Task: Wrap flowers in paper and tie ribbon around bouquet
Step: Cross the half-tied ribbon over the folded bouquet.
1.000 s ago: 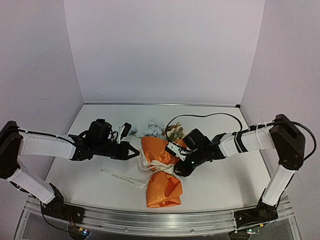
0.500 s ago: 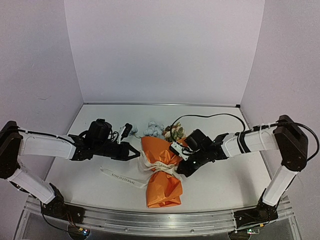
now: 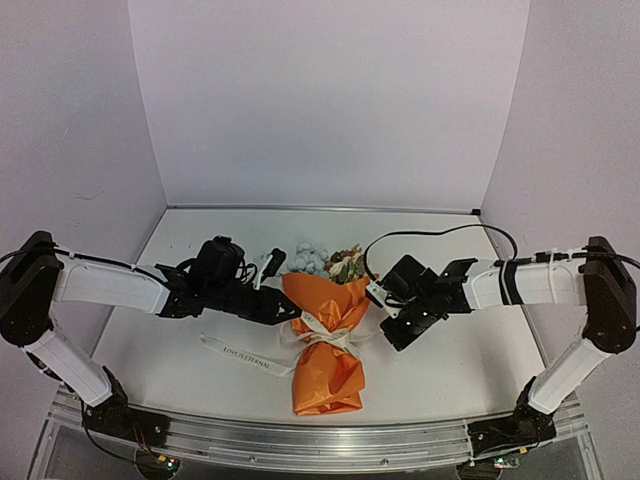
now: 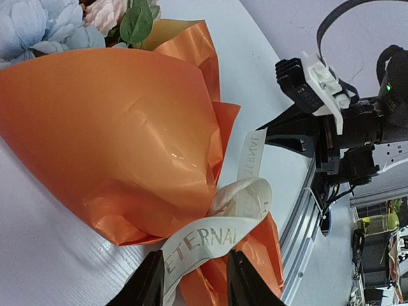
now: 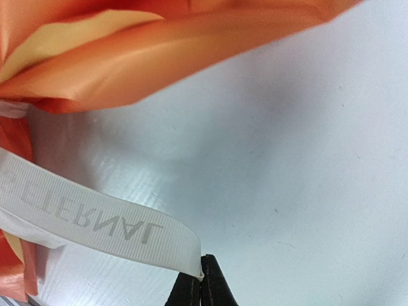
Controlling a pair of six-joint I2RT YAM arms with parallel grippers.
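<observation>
Our right gripper (image 5: 200,280) is shut tight on the very tip of the ribbon (image 5: 95,220). Our left gripper (image 4: 194,284) has its two fingers apart. The ribbon lies between them, but they do not squeeze it. The bouquet (image 3: 325,345) lies in the middle of the tabletop (image 3: 450,370), closer to the near edge. Its flowers (image 3: 312,262) point at the far edge. The ribbon goes around the thin middle of the paper (image 4: 115,127).

We think the step now is pulling the tie snug. To do it well, we should pull the tip slowly toward the right edge, low over the tabletop. Then the thin paper should not rip and the bouquet should not roll.

The top view shows the other ribbon end lying loose toward the left edge. The wrist views miss that. Only the right wrist view shows how small the pinch is, so we think it could slip. The left wrist view shows a loop by the middle that looks loose.
</observation>
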